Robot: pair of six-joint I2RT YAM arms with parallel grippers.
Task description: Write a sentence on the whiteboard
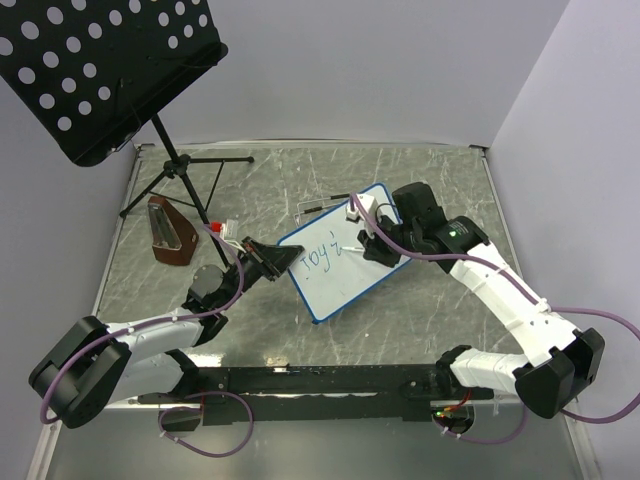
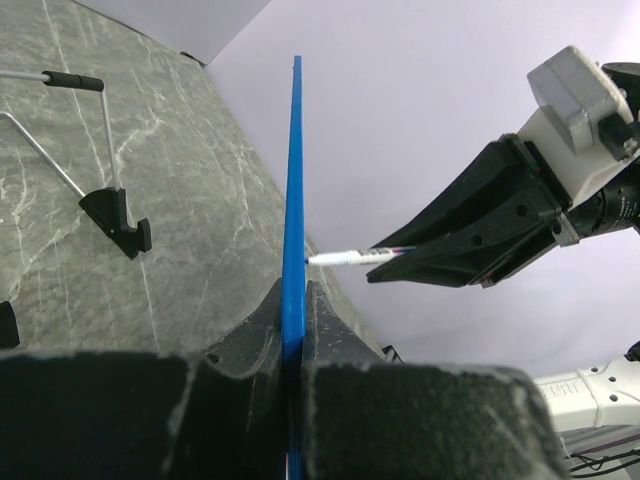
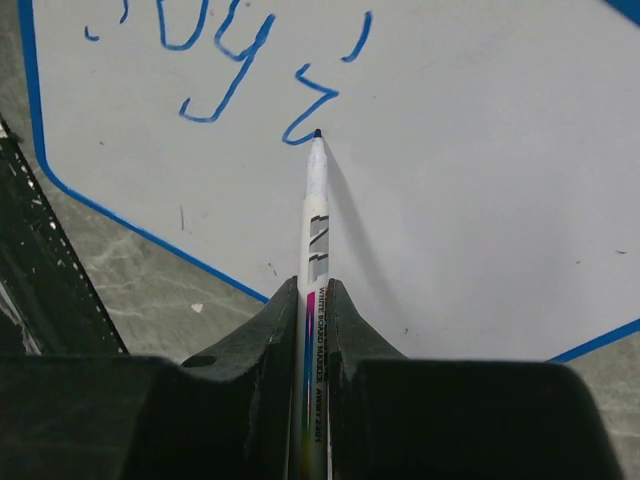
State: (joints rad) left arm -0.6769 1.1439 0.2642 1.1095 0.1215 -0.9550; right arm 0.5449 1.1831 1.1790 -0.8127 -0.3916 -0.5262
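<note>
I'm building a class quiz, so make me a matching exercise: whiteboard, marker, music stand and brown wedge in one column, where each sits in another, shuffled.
1 whiteboard
2 marker
3 music stand
4 brown wedge

A standing on tripod legs at the table's far left
B pinched in the right gripper, tip at the whiteboard
C clamped by its edge in the left gripper
D on the table beside the tripod legs

Pairs: 1-C; 2-B; 3-A; 4-D

The whiteboard (image 1: pixel 345 275) is found at the table's (image 1: pixel 430 180) middle, a marker's (image 3: pixel 317 200) tip laid on it; the music stand (image 1: pixel 100 70) is set in the far left corner.
</note>
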